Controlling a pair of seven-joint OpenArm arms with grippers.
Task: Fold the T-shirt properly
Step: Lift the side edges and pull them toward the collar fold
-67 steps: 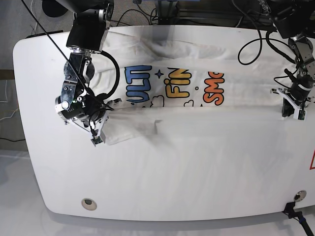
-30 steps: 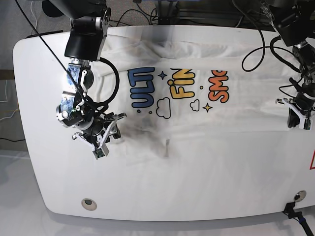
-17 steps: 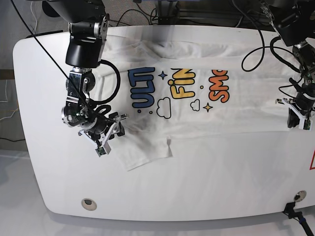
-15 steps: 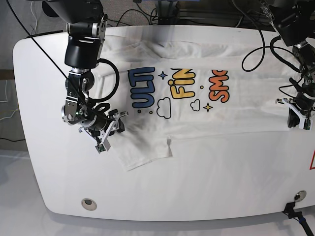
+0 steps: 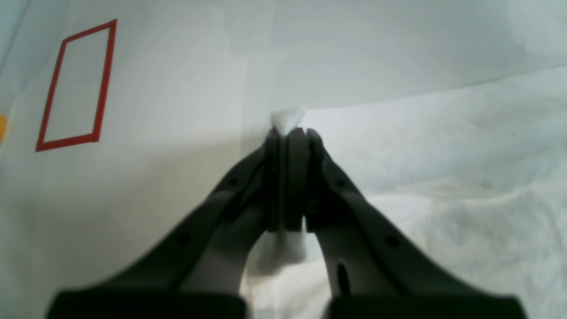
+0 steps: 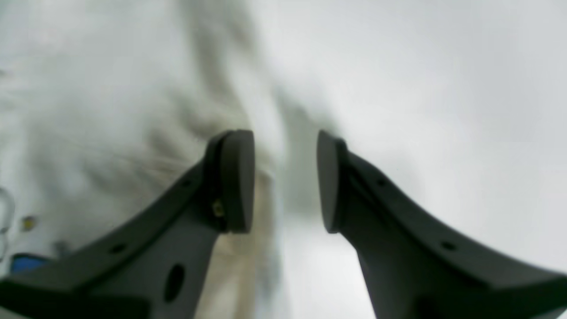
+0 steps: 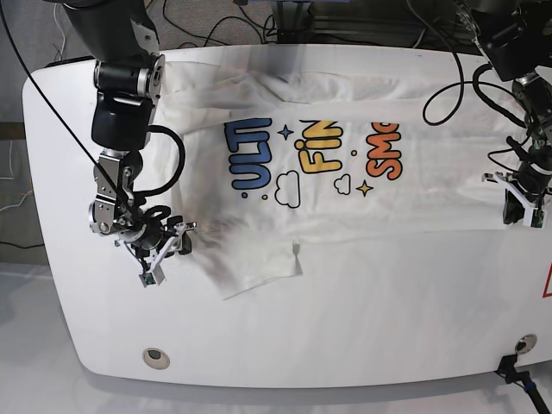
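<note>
Near edge of the white surface [image 7: 285,345]: bare, with a small round fitting [image 7: 155,354] set into it toward the base view's left corner. A red tape mark [image 7: 547,285] shows at the surface's edge on that view's right; the left wrist view shows a red-outlined rectangle [image 5: 75,86] on the surface.

Next in: a loose sleeve or flap of the T-shirt [image 7: 345,172] lies spread just above the bare strip, its corner pointing toward the near edge. Right gripper [image 7: 164,255] sits just beside that flap, on the base view's left. Its jaws stand partly open with nothing between them; cloth lies beneath in the wrist view, blurred.

Left gripper [image 7: 523,205] is at the opposite side, at the shirt's edge. Its jaws are pressed together on a small peak of white T-shirt fabric, which pokes out past the tips in the wrist view.

Mid surface: shirt laid flat across the width, print up, with blue, yellow and orange lettering, clouds and stars.

Far edge: wrinkled shirt fabric reaches the surface's rim; black cables [image 7: 448,82] beyond.
</note>
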